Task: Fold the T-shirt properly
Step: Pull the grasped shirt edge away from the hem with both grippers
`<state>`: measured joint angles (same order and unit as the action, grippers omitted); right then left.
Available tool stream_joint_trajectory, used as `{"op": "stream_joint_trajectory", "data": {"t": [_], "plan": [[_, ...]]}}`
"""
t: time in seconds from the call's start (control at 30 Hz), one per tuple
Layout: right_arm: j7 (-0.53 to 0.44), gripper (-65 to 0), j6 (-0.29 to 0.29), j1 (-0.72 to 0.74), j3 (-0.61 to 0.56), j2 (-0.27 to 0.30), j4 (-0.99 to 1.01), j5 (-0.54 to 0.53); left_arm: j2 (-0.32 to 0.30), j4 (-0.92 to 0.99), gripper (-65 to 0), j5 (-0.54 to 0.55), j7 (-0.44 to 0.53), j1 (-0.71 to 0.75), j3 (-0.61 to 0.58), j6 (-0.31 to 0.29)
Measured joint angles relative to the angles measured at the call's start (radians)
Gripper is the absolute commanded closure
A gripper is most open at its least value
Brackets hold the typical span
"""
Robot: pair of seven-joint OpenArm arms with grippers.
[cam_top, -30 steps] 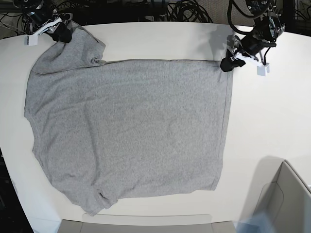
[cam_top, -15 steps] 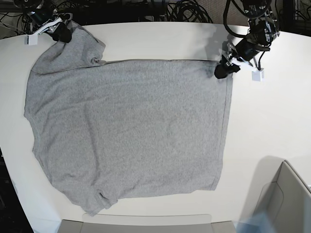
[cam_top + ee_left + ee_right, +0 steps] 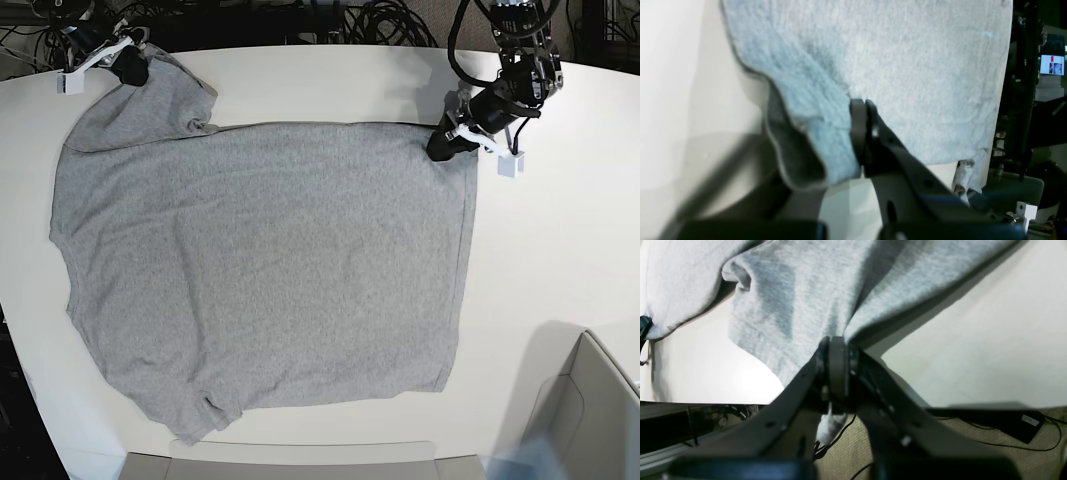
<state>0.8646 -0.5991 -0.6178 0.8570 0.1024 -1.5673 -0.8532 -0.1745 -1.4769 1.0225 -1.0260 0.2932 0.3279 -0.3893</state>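
Note:
The heather-grey T-shirt (image 3: pixel 260 260) lies spread flat on the white table (image 3: pixel 560 250), plain side up. My left gripper (image 3: pixel 445 145) is at the shirt's far right corner, shut on the hem there. In the left wrist view the jaws (image 3: pixel 862 133) pinch a lifted fold of the T-shirt (image 3: pixel 907 60). My right gripper (image 3: pixel 128 70) is at the far left, shut on the edge of the sleeve. The right wrist view shows its closed jaws (image 3: pixel 836 366) clamping the T-shirt (image 3: pixel 806 290), which bunches and rises toward them.
A grey box (image 3: pixel 590 410) stands at the near right corner and a flat grey tray edge (image 3: pixel 280 462) runs along the front. Black cables (image 3: pixel 380 25) lie behind the table's far edge. A lit monitor (image 3: pixel 1052 64) shows off the table.
The left gripper slid left onto the shirt's far right corner and closed on it. The right gripper, hardly moved, closed on the sleeve at the far left.

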Motion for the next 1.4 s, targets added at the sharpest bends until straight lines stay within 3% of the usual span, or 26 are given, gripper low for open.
{"op": "stream_joint_trajectory", "data": {"t": [0.3, 0.6, 0.77, 1.03, 1.1, 1.23, 1.4], "plan": [[0.044, 0.0, 0.016, -0.038, 0.095, -0.010, -0.171, 0.056, 0.004, -0.159, 0.0, -0.010, -0.021, 0.128, 0.020, 0.020], [0.046, 0.0, 0.014, -0.075, 0.169, -0.011, -0.225, 0.044, -0.008, -0.194, 0.0, -0.008, -0.031, 0.182, 0.240, 0.015], [0.053, 0.0, 0.013, -0.109, 0.186, -0.017, -0.283, 0.048, -0.055, -0.194, 0.0, -0.010, -0.041, 0.228, 0.257, 0.018], [0.053, 0.0, 0.013, -0.080, 0.232, -0.042, -0.429, 0.060, -0.058, -0.288, 0.0, -0.013, -0.042, 0.249, 0.257, 0.026], [0.055, 0.0, 0.012, -0.033, 0.230, -0.042, -0.441, 0.142, -0.058, -0.298, 0.0, -0.005, -0.042, 0.243, 0.257, 0.072], [0.054, 0.0, 0.004, 0.088, 0.221, -0.042, -0.440, 0.311, -0.058, -0.296, 0.0, -0.010, -0.055, 0.192, 0.250, 0.232], [0.051, 0.0, 0.009, 0.165, 0.124, -0.026, -0.447, 0.459, -0.097, -0.299, 0.0, -0.018, -0.023, 0.116, 0.247, 0.323]]}}
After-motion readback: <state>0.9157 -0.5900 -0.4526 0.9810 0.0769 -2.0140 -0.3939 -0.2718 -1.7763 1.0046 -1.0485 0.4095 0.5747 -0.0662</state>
